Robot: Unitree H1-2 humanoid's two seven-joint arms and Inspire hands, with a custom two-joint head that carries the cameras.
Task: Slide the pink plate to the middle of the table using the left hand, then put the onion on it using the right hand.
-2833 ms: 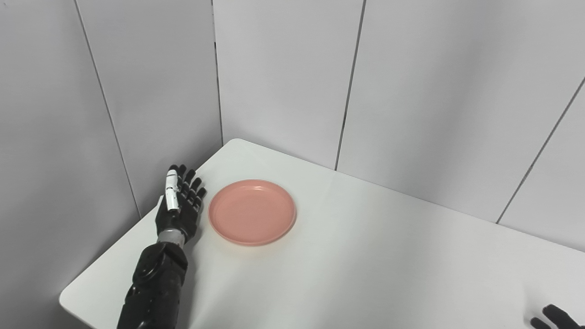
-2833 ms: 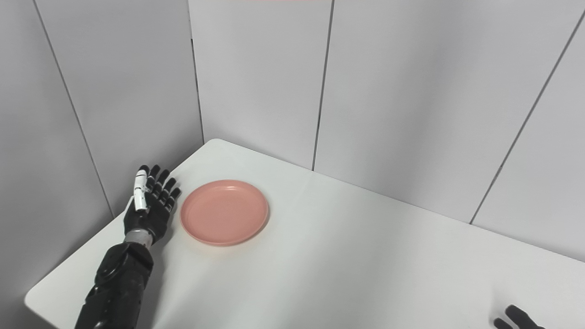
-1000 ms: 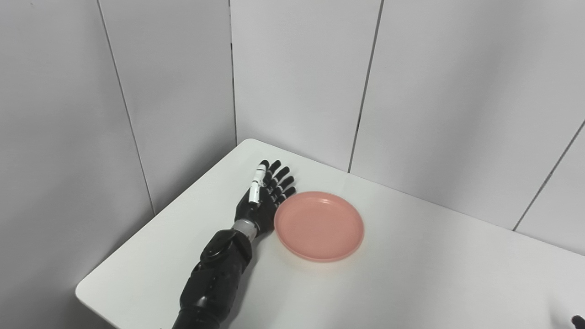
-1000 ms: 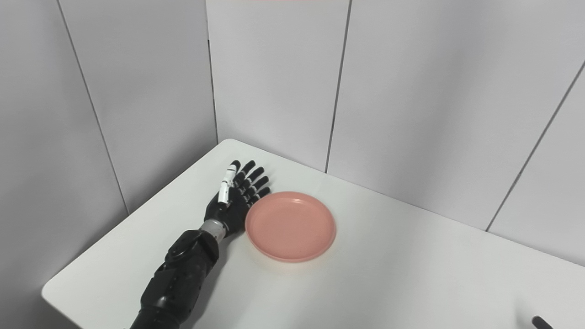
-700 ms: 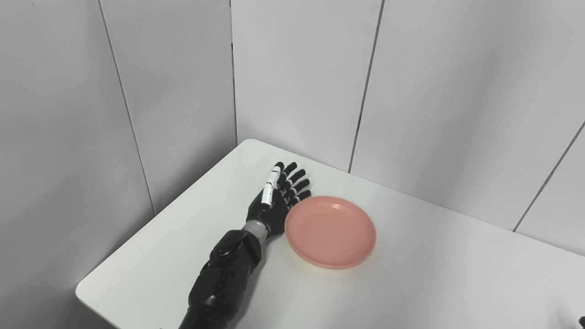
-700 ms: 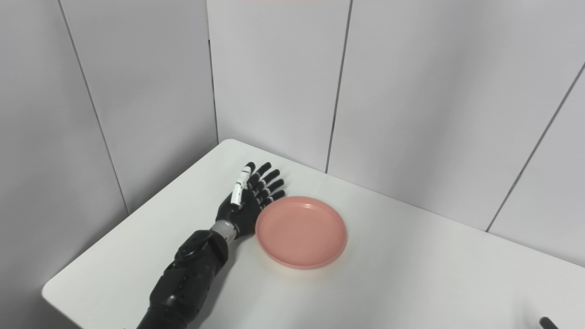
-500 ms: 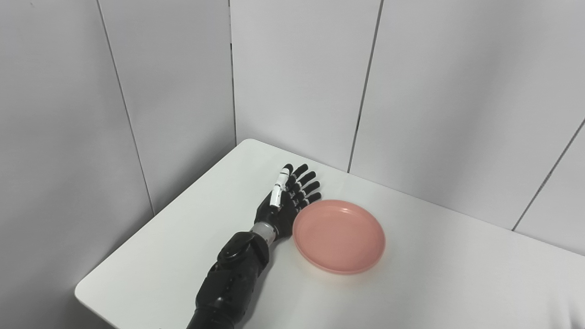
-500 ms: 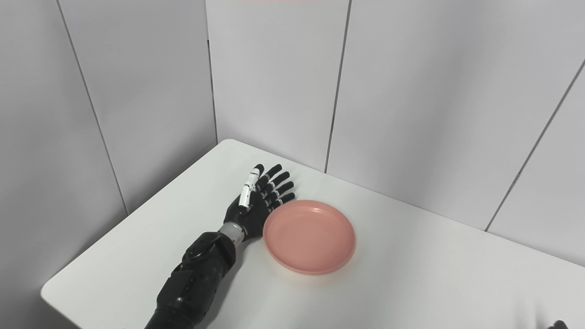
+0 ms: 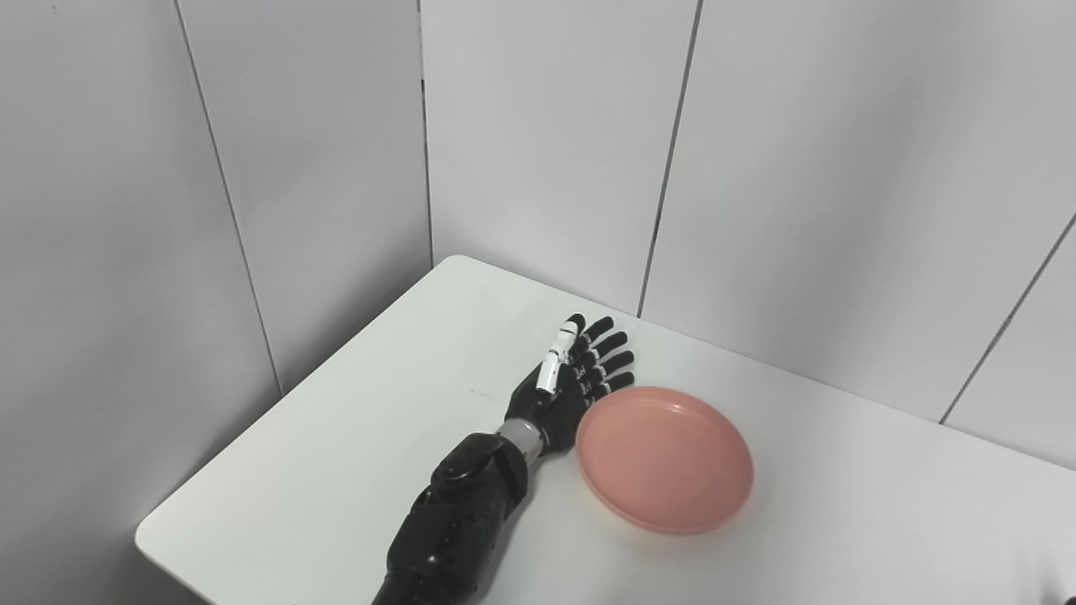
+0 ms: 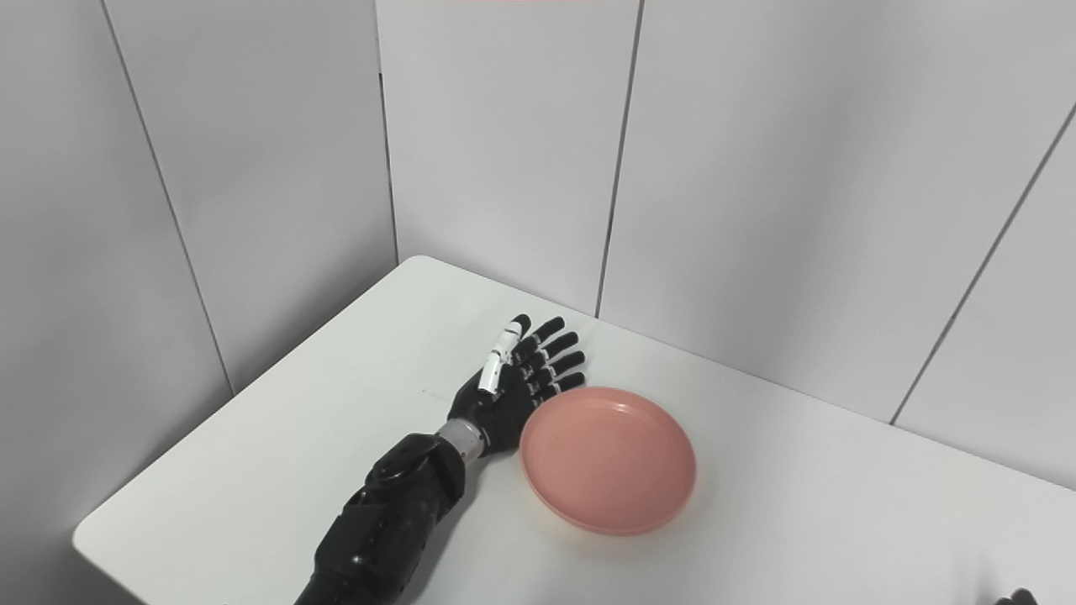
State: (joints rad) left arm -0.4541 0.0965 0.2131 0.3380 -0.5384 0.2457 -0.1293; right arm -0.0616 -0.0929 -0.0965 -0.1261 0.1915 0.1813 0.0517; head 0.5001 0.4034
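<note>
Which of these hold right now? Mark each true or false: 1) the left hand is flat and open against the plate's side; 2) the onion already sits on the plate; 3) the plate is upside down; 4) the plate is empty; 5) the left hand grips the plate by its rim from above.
1) True: the left hand is open, fingers apart, set against the left edge of the pink plate.
2) False: no onion is in either view, and nothing lies on the plate.
3) False: it sits right way up on the table, hollow showing.
4) True.
5) False: the hand lies beside the plate, pushing sideways, not gripping it.
</note>
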